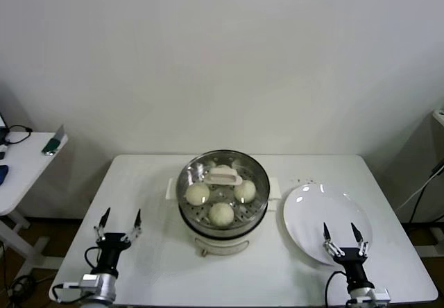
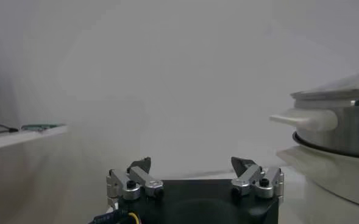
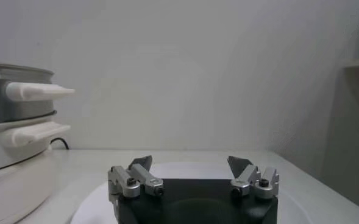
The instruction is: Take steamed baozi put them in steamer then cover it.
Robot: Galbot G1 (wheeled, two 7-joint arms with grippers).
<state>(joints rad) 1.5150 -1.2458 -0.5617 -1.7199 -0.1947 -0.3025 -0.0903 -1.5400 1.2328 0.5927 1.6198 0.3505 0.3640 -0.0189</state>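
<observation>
The steamer (image 1: 223, 200) stands at the middle of the table (image 1: 149, 176), and the four baozi (image 1: 221, 213) already lie on its perforated floor. The lid (image 1: 223, 177) sits on top with its handle at the centre; judging from the rim line in the wrist views it looks seated level, though the far edge is hard to check.

The left gripper (image 1: 119, 220) hovers near the table's front-left corner, jaws spread wide and holding nothing. The right gripper (image 1: 342, 236) hangs over the near edge of the plate (image 1: 312, 207) toward the front-right, also wide and bare. Both are well apart from the steamer.

The task looks finished, so the risks are small ones — mostly from any move that is not a plain retreat. A left arm swinging inward could catch the steamer's side handle (image 2: 304, 120) and shove the pot. The right fingertips sit low over the plate — a drop or drag there would scrape or tip it.
</observation>
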